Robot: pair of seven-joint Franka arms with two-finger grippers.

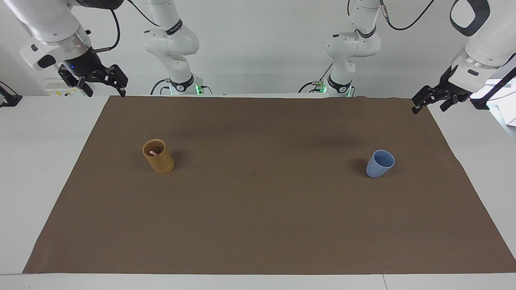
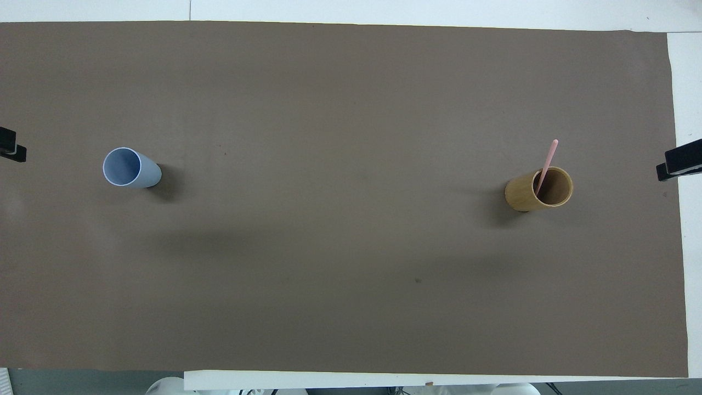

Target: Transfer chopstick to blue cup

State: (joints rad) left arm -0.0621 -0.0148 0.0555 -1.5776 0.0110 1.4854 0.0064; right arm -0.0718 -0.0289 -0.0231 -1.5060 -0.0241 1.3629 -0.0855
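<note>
Chopstick (image 1: 153, 153), thin and pale pink, stands inside the tan cup (image 1: 158, 157), leaning against the inner wall with its upper end poking out above the rim on the side away from the robots. That tall cylindrical cup stands upright on the brown mat (image 1: 258, 225) toward the right arm's end of the worktop (image 1: 40, 161).

Going across the facing view from its left edge: the right claw (image 1: 102, 80) hangs in the air over the corner of the mat nearest the right arm's base, fingers spread wide and holding nothing. The chopstick and its tan cup stand on the mat well apart from this claw, which touches neither. The middle of the mat carries nothing but soft shadows.

Further along stands the blue cup (image 1: 380, 163), a small light-blue tapered tumbler, upright with its open mouth up, toward the left arm's end of the worktop and about as far from the robots as the tan cup. The two cups are well apart.

Last, the left claw (image 1: 433, 98) hangs over the mat's corner at the left arm's end, fingers likewise spread and holding nothing, well apart from the blue cup and farthest of all from the chopstick. Both arms wait.
</note>
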